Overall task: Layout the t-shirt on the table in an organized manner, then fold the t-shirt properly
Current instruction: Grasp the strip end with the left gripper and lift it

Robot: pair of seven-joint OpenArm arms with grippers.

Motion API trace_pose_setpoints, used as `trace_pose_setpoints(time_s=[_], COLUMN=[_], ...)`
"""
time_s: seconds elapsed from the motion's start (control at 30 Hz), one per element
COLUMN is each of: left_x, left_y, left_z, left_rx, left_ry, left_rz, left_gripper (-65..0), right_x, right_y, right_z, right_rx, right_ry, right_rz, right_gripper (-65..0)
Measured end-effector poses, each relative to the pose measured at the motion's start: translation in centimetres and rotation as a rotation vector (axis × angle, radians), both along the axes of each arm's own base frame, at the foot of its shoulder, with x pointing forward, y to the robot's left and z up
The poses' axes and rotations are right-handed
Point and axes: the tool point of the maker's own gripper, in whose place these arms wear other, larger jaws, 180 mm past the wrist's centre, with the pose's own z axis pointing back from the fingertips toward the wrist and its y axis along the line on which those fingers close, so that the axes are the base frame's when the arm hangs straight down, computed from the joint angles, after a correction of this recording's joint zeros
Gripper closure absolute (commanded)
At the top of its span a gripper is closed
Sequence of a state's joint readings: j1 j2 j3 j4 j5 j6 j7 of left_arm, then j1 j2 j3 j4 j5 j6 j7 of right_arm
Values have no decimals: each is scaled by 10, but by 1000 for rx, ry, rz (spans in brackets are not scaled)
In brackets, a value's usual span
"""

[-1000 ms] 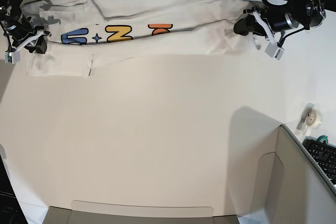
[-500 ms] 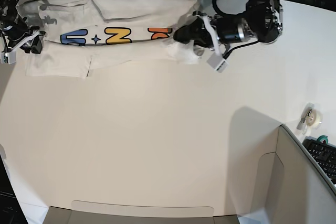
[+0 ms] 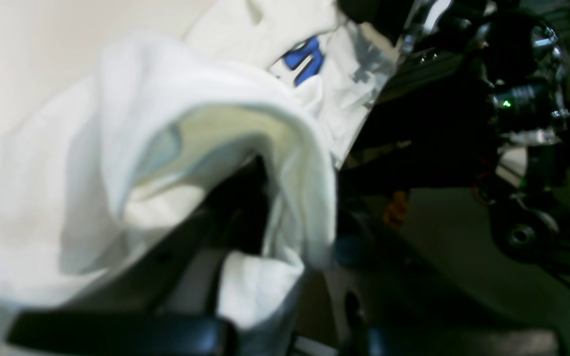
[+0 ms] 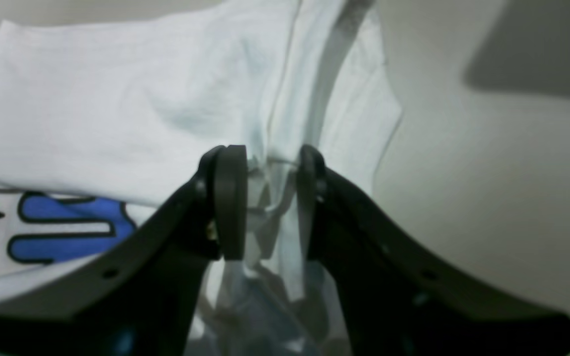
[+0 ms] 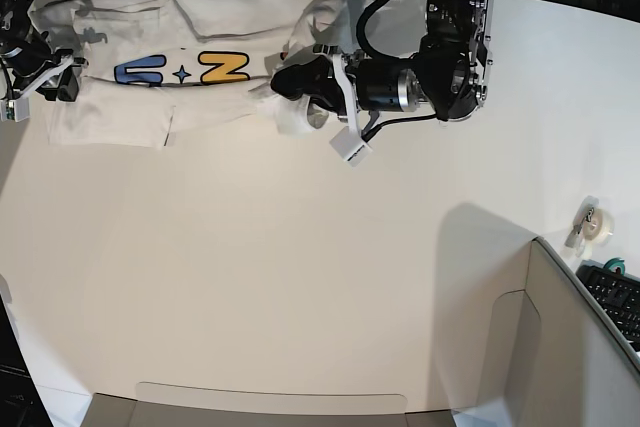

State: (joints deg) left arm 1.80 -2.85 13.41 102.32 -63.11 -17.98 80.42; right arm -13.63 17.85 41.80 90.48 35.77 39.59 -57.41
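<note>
The white t-shirt (image 5: pixel 220 17) lies as a long strip along the far edge of the table (image 5: pixel 300 267), its blue and yellow letters showing. My left gripper (image 5: pixel 292 95) is shut on the shirt's right end, lifted and doubled back over the middle. In the left wrist view the t-shirt (image 3: pixel 67 198) drapes over the left gripper (image 3: pixel 245 198) and hides its fingertips. My right gripper (image 5: pixel 55 85) sits at the shirt's left end. In the right wrist view the right gripper (image 4: pixel 270 198) is part open over the t-shirt (image 4: pixel 117 113) beside the blue letter.
A tape roll (image 5: pixel 598 222) and a black keyboard (image 5: pixel 615 297) sit at the right edge, behind a grey box-like panel (image 5: pixel 560 347). Dark robot hardware (image 3: pixel 527 99) lies beyond the table's far edge.
My left gripper has swept leftward along the far edge with the shirt's right end, folding it back over the orange letter. The right gripper has stayed in place.
</note>
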Motion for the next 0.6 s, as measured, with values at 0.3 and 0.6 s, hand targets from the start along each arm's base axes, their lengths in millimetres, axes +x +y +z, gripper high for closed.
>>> trace_pose_setpoints(time_s=[0.3, 0.6], left_x=[-25, -26], left_y=[-21, -43], left_z=[-7, -3], left_rx=[33, 107], left_ry=[-3, -103], left_rz=[-141, -263], left_gripper=[0, 0], right_x=[0, 0], right_y=[-1, 1], right_z=[0, -1], right_rx=[-2, 2], right_ry=[0, 1], right_rz=[0, -1], right_gripper=[-175, -175])
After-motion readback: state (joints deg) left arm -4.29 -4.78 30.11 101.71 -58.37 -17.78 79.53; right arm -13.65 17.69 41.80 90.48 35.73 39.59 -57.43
